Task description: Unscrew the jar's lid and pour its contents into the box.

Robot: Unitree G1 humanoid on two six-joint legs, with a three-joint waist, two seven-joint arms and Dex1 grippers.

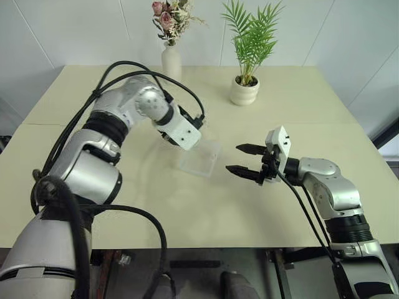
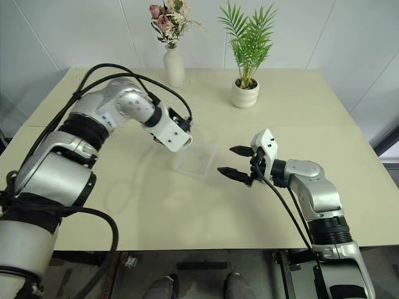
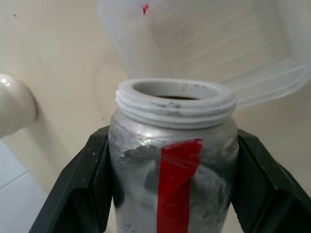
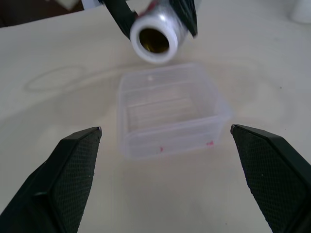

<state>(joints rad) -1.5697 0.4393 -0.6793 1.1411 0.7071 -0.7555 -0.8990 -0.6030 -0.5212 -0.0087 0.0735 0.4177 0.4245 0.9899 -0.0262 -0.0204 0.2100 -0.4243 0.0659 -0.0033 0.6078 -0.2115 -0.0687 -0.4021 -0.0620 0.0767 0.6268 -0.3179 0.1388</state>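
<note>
A white vase of pink roses (image 1: 171, 59) and a white pot with a green palm-like plant (image 1: 244, 90) stood at the far side of the cream table (image 1: 299, 118), well beyond the box (image 4: 170, 109). The box, a shallow clear plastic container with rounded corners, lay on the table between the two arms, with nothing lying between it and either gripper. Small red marks showed on the wall of the box facing the right gripper; no writing could be read on them.

The left gripper (image 3: 172, 160) was clamped on the jar (image 3: 172, 170), one black finger (image 3: 80, 189) pressed against each side of its body. The jar was tilted over the far edge of the box, its open threaded white neck pointing down toward the box; in the right wrist view the mouth (image 4: 154, 39) hung just above the box's far rim. No lid sat on the neck. Something dark brownish showed inside the mouth, but it could not be made out as separate bits. A red stripe of tape ran along the jar's side, with no lettering on it.

The right gripper (image 1: 248, 160) hovered near the box on its other side, its two black fingers spread wide apart, holding and touching nothing, pointing toward the box.
</note>
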